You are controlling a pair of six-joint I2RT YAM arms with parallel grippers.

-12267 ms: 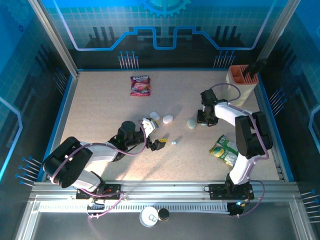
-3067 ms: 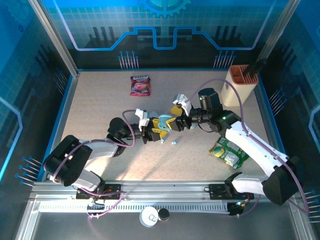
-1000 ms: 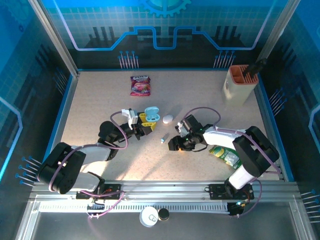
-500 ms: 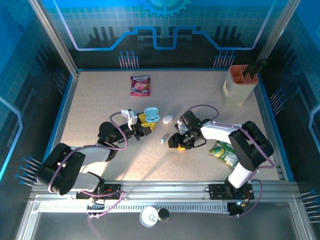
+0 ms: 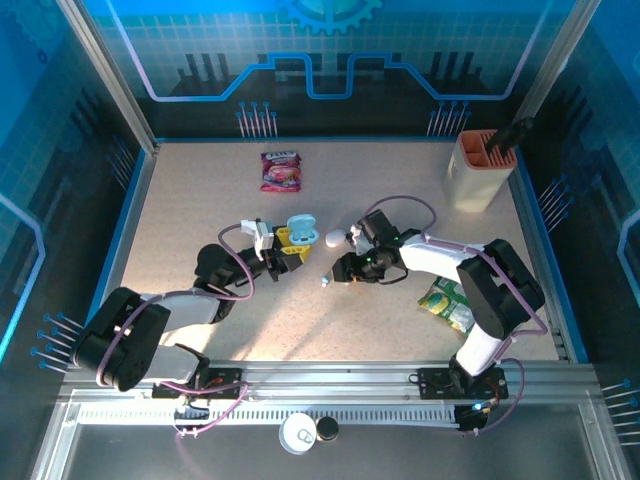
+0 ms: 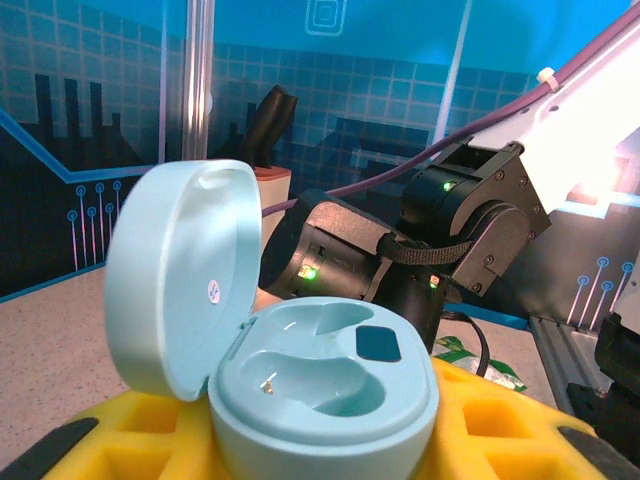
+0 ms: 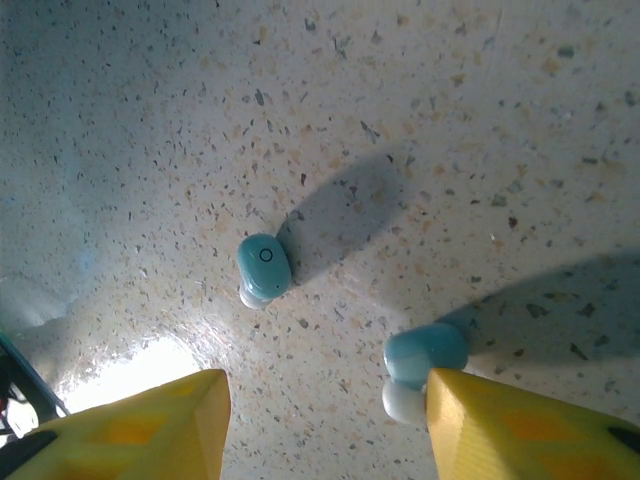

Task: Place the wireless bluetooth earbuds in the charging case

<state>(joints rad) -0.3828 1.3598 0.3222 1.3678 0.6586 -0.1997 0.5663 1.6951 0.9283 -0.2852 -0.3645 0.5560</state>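
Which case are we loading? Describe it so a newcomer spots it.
Middle of the speckled table, at the tip of the left gripper. The charging case sits clamped between its yellow pads: pale blue, lid flipped open, unlike the closed white case lying on the table beside it.

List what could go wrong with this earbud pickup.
One earbud lies against a pad of the open right tool, off-centre, so closing may flick it away. The second earbud lies close by and could get knocked aside. The charging case in the left tool has small, empty sockets; a skewed earbud may miss and drop.
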